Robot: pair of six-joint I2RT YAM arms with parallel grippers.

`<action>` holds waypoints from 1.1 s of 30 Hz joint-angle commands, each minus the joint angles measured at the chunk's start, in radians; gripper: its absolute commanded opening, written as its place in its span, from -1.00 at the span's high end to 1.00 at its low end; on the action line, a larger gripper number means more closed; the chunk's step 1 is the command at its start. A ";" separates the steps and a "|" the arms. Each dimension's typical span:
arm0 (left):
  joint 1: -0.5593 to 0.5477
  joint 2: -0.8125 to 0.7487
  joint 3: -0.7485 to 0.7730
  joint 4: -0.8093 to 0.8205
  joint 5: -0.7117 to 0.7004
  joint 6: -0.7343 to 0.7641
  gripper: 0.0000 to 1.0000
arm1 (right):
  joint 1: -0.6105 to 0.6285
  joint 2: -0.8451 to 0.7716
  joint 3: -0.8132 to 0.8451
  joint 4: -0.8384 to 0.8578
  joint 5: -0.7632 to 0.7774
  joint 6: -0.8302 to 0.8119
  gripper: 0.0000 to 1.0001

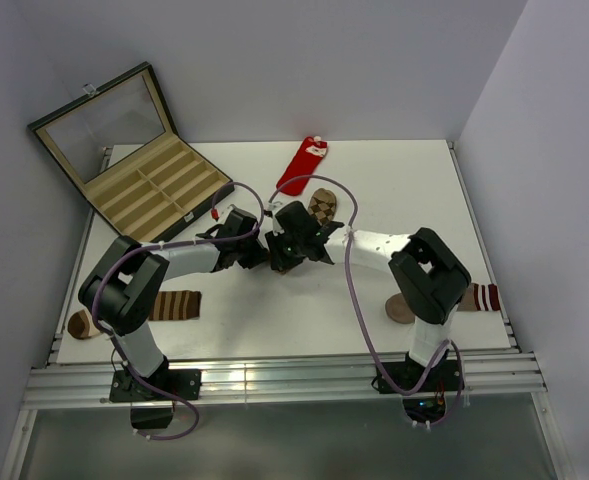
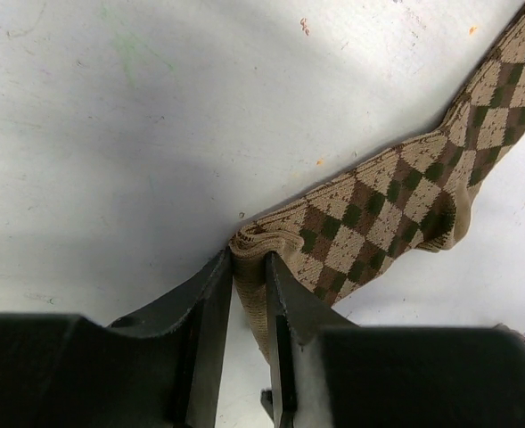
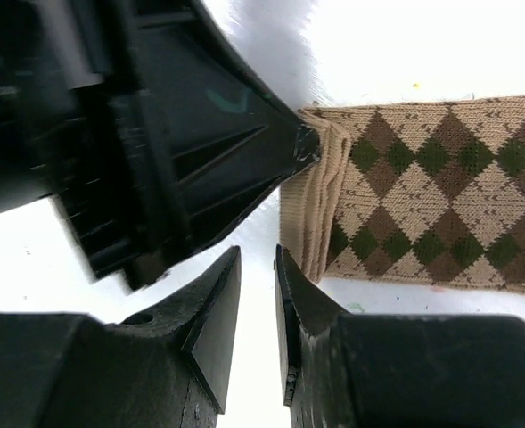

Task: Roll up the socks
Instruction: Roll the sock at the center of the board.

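**Left end effector [image 2: 249, 260] clenched on the end of the diamond-patterned sock [image 2: 382, 209] — right end effector [image 3: 258, 259] close by, holding nothing.**

The tan-and-brown sock lies flat near the middle of the white tabletop [image 1: 404, 185]. Its ribbed end is bunched into a small fold, and that fold is nipped between the left fingertips. The rest of the sock stretches away from them across the surface. The right end effector faces the same folded end from the other side; its jaws stand slightly parted with bare tabletop in the gap, the tips just short of the sock's edge. The red sock [image 1: 302, 165] with its white cuff lies flat farther back, near the patterned one and seemingly not touching it. An open compartment box [image 1: 139, 180] sits at the far left corner — a ring-striped sock [image 1: 176, 305] lies by the left arm's base.
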 commanded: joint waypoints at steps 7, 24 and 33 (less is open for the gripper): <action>-0.003 0.043 -0.012 -0.130 -0.055 0.043 0.44 | 0.002 0.050 0.035 -0.012 0.053 -0.036 0.39; -0.003 0.034 -0.013 -0.135 -0.061 0.041 0.43 | 0.022 0.081 0.050 -0.070 0.130 -0.084 0.28; -0.002 -0.004 -0.036 -0.135 -0.063 0.004 0.44 | 0.065 0.142 0.079 -0.159 0.274 -0.095 0.27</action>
